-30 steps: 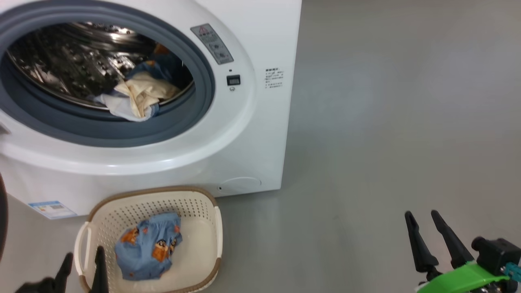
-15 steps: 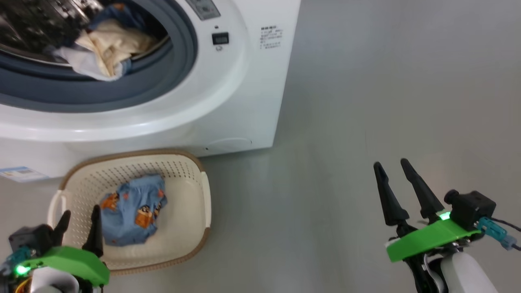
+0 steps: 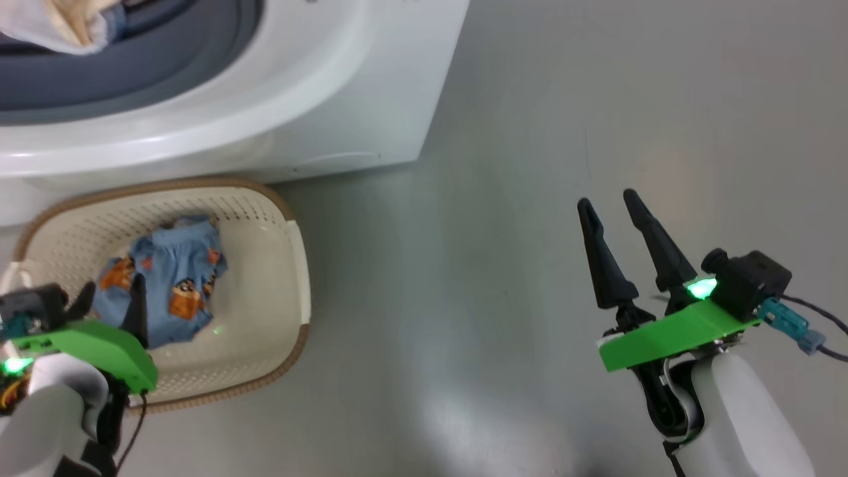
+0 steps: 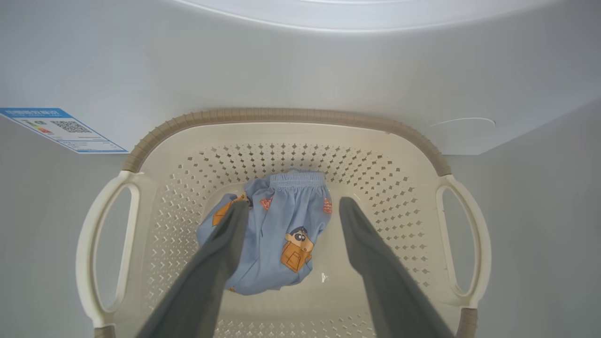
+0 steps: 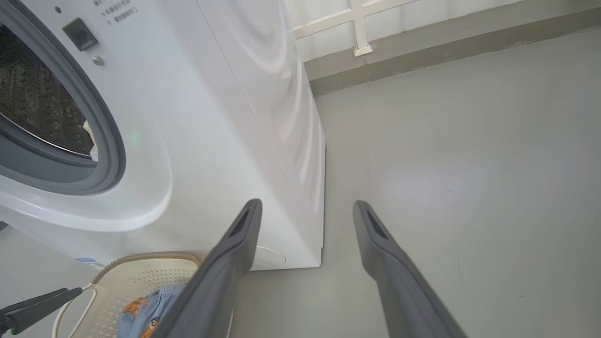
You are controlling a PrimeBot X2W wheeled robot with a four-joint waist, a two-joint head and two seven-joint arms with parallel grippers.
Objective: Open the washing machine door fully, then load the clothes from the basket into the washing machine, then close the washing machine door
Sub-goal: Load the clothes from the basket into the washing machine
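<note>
The white washing machine stands with its opening uncovered; the washing machine door is out of view. Cream and white clothes hang over the grey gasket. The cream basket sits on the floor against the machine's front. One light-blue printed garment lies in it. My left gripper hovers open over the basket's near side; in the left wrist view its fingers straddle the garment without touching it. My right gripper stands open over bare floor, right of the machine.
A blue label is stuck low on the machine's front. Grey floor spreads to the right of the machine. A wall base with a white frame runs behind it. The basket's brown rim nearly touches the machine.
The head camera has tilted down, so the machine slid up the picture. My left gripper has come further over the basket, toward the garment. Both grippers stay open.
</note>
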